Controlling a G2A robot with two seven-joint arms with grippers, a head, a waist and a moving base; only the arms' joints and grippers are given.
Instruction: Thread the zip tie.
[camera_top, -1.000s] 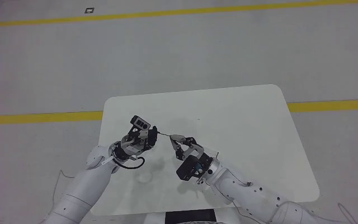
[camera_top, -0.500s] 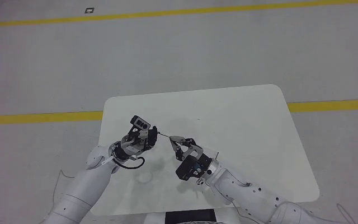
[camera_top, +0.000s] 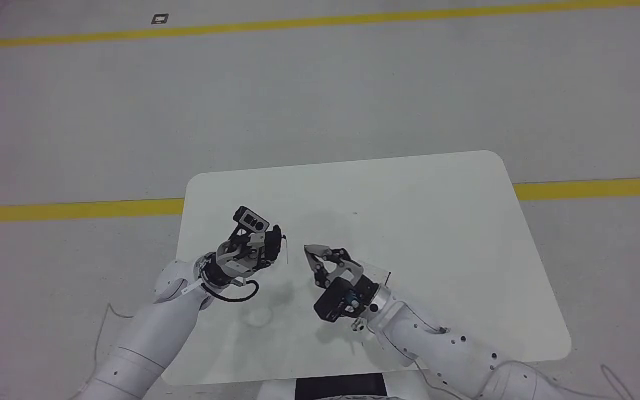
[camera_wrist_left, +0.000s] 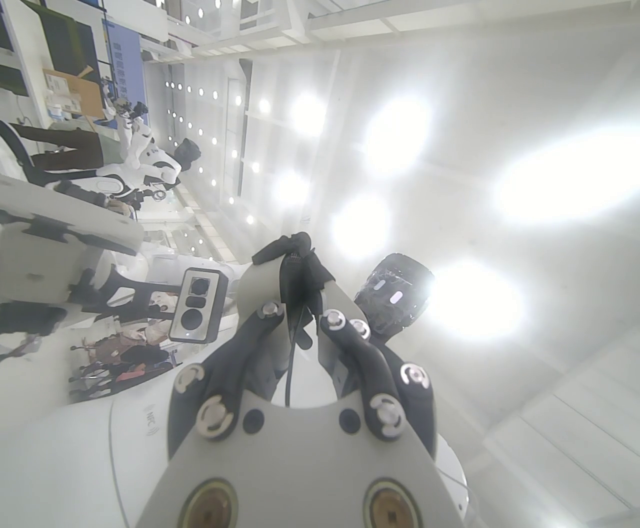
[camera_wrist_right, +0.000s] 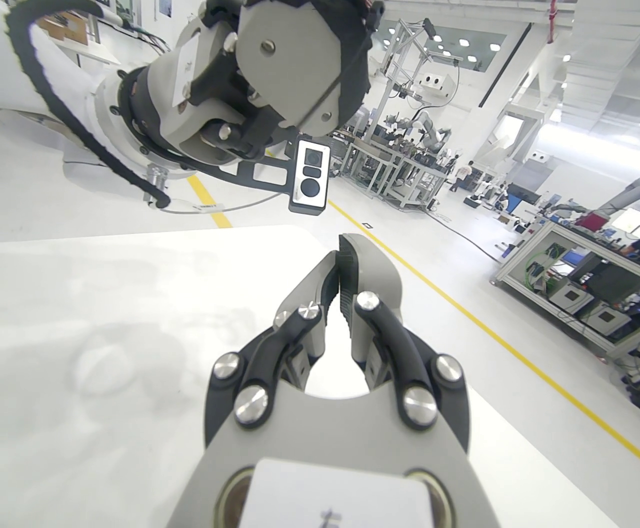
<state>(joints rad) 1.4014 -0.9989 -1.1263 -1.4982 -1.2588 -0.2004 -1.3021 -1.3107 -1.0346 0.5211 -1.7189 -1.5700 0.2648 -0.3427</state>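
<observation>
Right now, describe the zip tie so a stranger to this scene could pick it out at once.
Above the white table, on the robot's side, two grippers face each other. The left gripper pinches the zip tie: a thin black strip, the only loose thing there, while the right gripper is shut with nothing seen in it.

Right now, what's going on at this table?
The left gripper is shut on a thin black zip tie, holding it up above the white table. The right gripper sits close beside it, fingers closed with nothing visible between them and apart from the tie. Whether the tie is threaded through its head is too small to tell.
</observation>
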